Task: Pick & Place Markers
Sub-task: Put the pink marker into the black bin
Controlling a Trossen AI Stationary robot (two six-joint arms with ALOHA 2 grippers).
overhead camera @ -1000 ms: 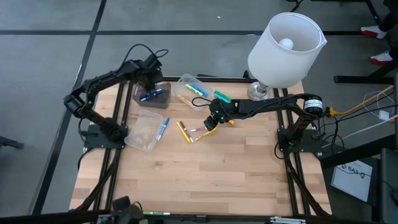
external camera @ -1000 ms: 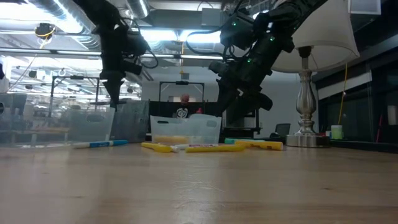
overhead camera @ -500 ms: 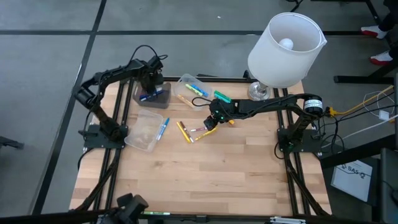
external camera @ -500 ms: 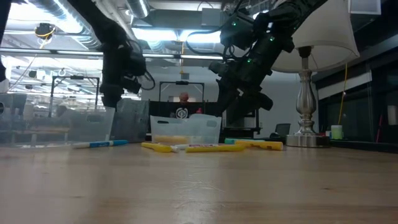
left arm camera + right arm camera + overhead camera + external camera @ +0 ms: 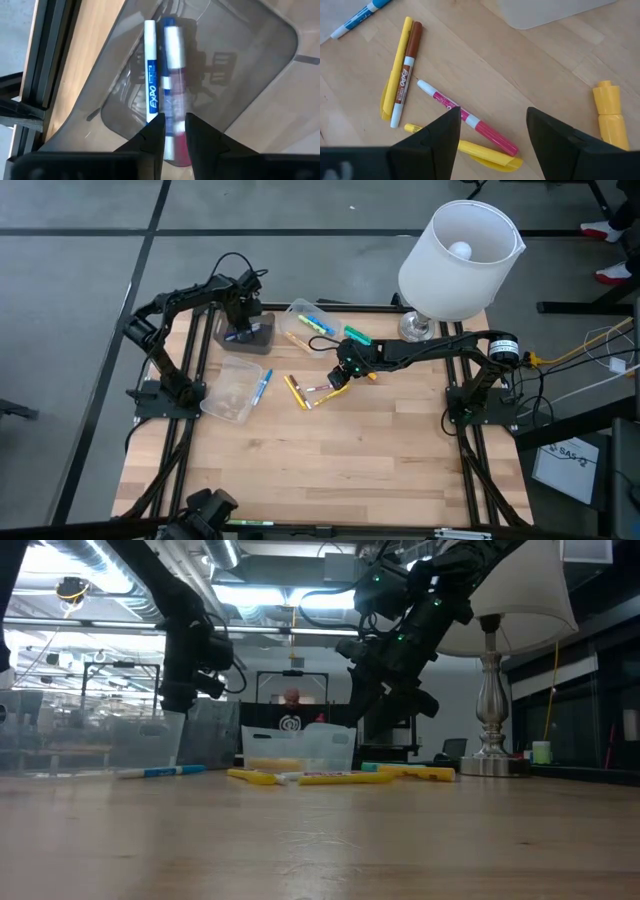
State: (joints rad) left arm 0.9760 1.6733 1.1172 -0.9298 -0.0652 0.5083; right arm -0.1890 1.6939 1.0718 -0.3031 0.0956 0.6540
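My left gripper (image 5: 175, 132) points down into a clear container (image 5: 247, 338) at the table's far left. A blue marker (image 5: 150, 70) lies sharp on the container's floor. Beside it a second blue marker (image 5: 172, 65) and a red one show blurred, their lower ends between my slightly parted fingertips. My right gripper (image 5: 492, 145) hovers open above the table's middle, over a pink marker (image 5: 465, 117) and a yellow marker (image 5: 470, 150) that lie flat on the wood. A yellow and a brown marker (image 5: 402, 70) lie side by side nearby. My left gripper's fingers (image 5: 152, 132) come from above and stand on either side of the blurred markers' lower ends (image 5: 174, 142). The markers lie lengthwise between them over the container's floor. I cannot tell whether the fingers touch them.
A second clear container (image 5: 312, 325) holding markers stands at the far middle, and a third (image 5: 230, 388) at the left edge. A blue marker (image 5: 262, 385), a green one (image 5: 357, 335) and a yellow highlighter (image 5: 610, 117) lie loose. A lamp (image 5: 455, 260) stands far right.
My left gripper has sunk toward the far-left container and now stands low over it. The right arm has kept still.
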